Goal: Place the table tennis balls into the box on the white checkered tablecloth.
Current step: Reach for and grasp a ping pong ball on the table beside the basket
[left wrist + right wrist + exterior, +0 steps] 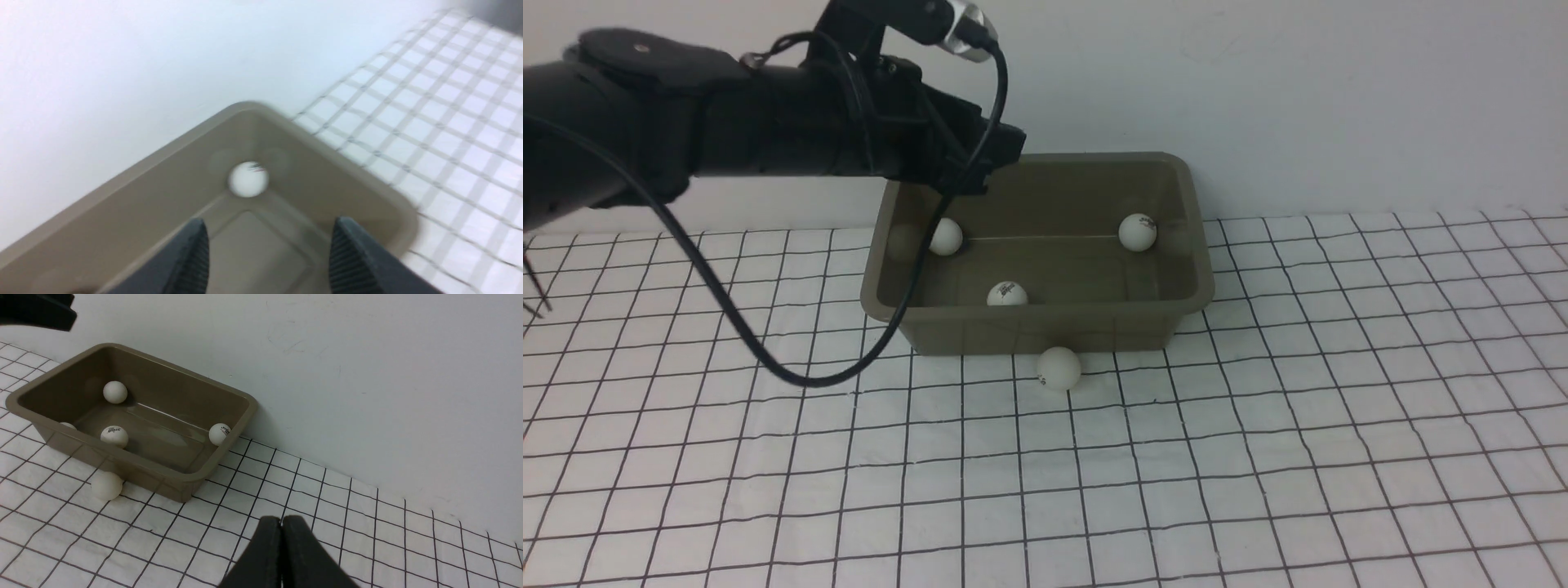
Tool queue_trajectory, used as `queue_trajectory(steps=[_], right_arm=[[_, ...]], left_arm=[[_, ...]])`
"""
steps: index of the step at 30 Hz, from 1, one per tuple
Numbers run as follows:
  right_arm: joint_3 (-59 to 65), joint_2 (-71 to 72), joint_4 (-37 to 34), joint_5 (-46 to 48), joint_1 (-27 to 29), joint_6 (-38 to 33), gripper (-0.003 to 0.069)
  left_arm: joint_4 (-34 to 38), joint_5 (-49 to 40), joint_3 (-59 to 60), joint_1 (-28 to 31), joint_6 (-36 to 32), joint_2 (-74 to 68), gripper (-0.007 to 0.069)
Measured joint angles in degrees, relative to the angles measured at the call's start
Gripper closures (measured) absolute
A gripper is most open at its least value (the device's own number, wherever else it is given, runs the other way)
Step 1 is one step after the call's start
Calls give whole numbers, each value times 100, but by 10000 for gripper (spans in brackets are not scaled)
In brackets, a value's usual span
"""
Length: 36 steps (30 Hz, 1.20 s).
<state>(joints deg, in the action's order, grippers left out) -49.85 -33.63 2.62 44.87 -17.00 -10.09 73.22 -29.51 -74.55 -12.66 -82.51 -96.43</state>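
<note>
The olive-grey box (pixel 1094 331) stands at the back of the white checkered tablecloth (pixel 1258 449). Four table tennis balls lie inside it: one at the back left (pixel 945 237), one at the back right (pixel 1137 232), two near the front wall (pixel 1007 294). A fifth ball (pixel 1058 367) rests on the cloth, touching the box's front wall. My left gripper (pixel 1001 159) hovers over the box's back left corner; in the left wrist view it (pixel 270 222) is open and empty, above the box (pixel 122 212) and a ball (pixel 248 179). My right gripper (pixel 282 519) is shut and empty, well away from the box (pixel 155 484).
A white wall stands right behind the box. A black cable (pixel 792 371) hangs from the left arm down to the cloth at the left. The right wrist view shows the ball outside the box (pixel 106 486) and open cloth (pixel 286 486).
</note>
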Motion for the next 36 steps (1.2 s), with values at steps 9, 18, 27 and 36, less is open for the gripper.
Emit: queue_trajectory(steps=[9, 18, 27, 36], right_arm=[[0, 0, 0, -6, 0, 0, 675], [0, 0, 0, -13, 0, 0, 675], [0, 0, 0, -38, 0, 0, 675], [0, 0, 0, -139, 0, 0, 675]], left_arm=[[-1933, -2217, 0, 0, 2743, 601, 403], [-2107, -3799, 313, 0, 3316, 612, 624], [-1866, -2289, 2090, -651, 3403, 612, 629], [-1242, 2059, 2569, -2175, 3251, 454, 629]])
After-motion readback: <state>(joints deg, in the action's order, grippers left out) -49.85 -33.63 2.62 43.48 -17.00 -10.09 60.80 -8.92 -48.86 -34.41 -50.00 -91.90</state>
